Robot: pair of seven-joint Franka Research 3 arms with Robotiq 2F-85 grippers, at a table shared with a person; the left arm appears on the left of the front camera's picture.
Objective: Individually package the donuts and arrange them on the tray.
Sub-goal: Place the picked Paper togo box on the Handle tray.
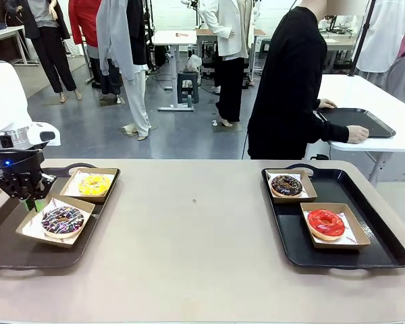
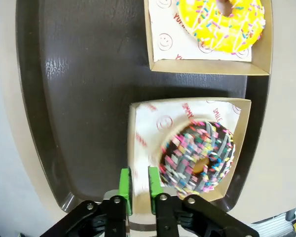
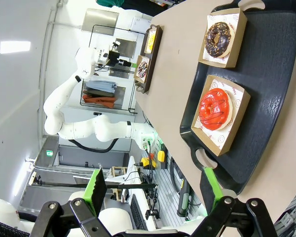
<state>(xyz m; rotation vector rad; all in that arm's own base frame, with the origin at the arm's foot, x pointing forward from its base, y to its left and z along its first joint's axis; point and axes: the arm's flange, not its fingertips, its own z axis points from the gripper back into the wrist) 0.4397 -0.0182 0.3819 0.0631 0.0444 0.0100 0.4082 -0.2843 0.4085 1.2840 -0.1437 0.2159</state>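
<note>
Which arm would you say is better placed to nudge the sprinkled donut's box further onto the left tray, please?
Probably the left: the left gripper hangs right at the rim of the sprinkled donut's box on the left tray, fingers narrowly apart. The right gripper stands open, well back from the table.

Bright even light, soft shadows, wide-angle distortion

A grey, smooth floor (image 1: 182, 128) spreads beyond the far edge of the beige, round-cornered table (image 1: 196, 236). A white work table (image 1: 385, 101) stands to the right, near that far edge. Farther back stand a small white table (image 1: 174, 37) and a dark stool (image 1: 187, 86).
</note>
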